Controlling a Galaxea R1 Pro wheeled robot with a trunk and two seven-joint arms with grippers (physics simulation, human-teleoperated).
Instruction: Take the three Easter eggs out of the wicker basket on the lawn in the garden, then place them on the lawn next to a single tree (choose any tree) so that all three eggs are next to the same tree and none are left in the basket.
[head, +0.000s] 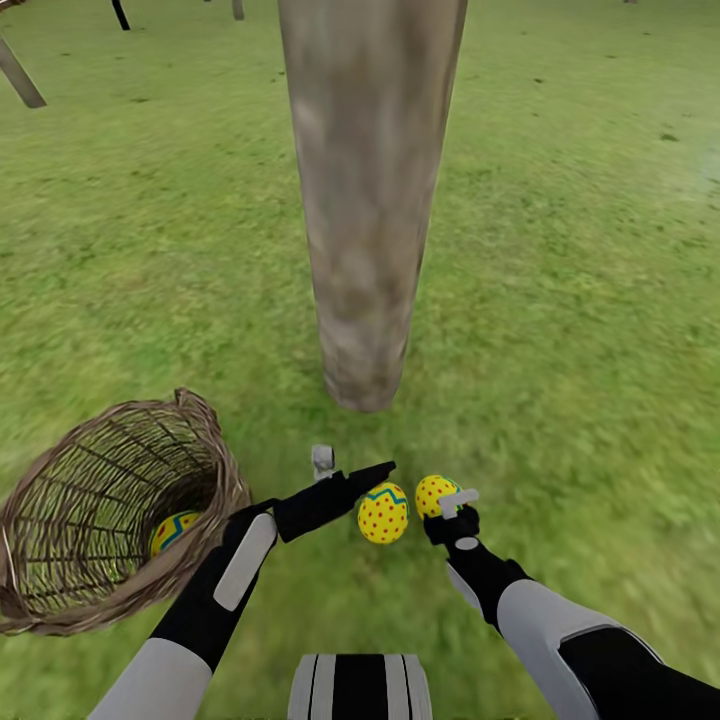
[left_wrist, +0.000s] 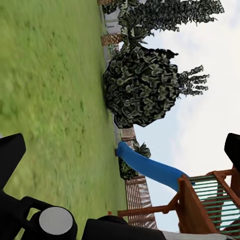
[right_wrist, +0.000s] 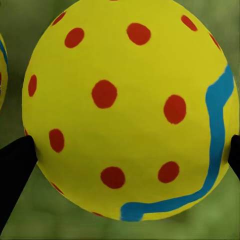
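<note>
Lawn (head: 560, 300): flat green grass, carries everything. Tree (head: 368, 200) trunk stands upright mid-lawn, thick, mottled grey-brown. Wicker basket (head: 60, 590) sits on the grass at near left of trunk, upright, opening facing up; one egg in basket (head: 172, 530) inside. Second egg (head: 383, 513) on the grass just in front of the trunk base.

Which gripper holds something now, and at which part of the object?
The right gripper holds one Easter egg, its fingers on the egg's two opposite sides. The left gripper is open and holds nothing.
</note>
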